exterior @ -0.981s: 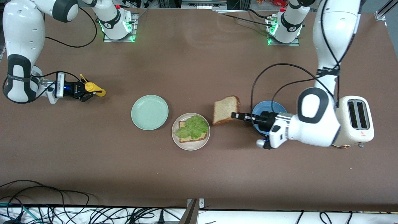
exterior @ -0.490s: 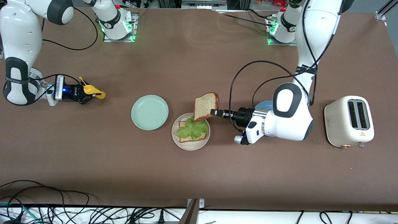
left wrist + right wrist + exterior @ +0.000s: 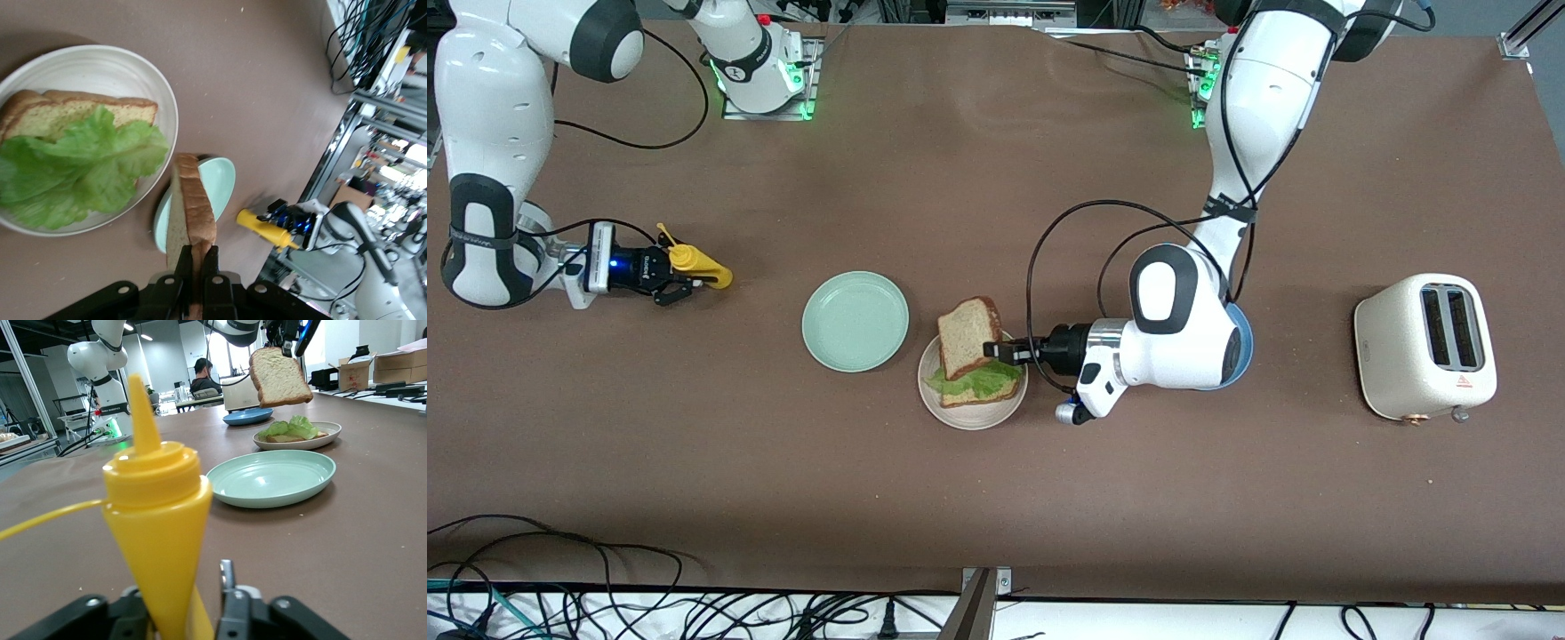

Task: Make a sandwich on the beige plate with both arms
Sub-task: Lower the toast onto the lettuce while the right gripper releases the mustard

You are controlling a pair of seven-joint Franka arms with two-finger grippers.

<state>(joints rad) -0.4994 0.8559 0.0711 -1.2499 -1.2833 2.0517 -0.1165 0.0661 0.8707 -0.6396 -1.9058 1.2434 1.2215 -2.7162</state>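
Sandwich, unfinished: you have the bottom slice and the lettuce leaf lying on the beige plate, near the middle of the tabletop. The top slice hangs tilted over the plate, not yet laid down; that placing and the release are what I judge to be left.

Left gripper: over the plate's rim, its fingers clamped on the edge of the top slice, as the left wrist view shows.

Right gripper: low over the tabletop toward the right arm's end, around a yellow squeeze bottle. The right wrist view shows the bottle standing between the fingers, but you cannot tell whether they press it or stand slack.

Mint-green plate: bare, just beside the beige plate toward the right arm's end.

Blue plate: mostly hidden under the left arm.

Toaster: toward the left arm's end, slots empty, with a small red warning triangle on its side.

Writing: none readable.
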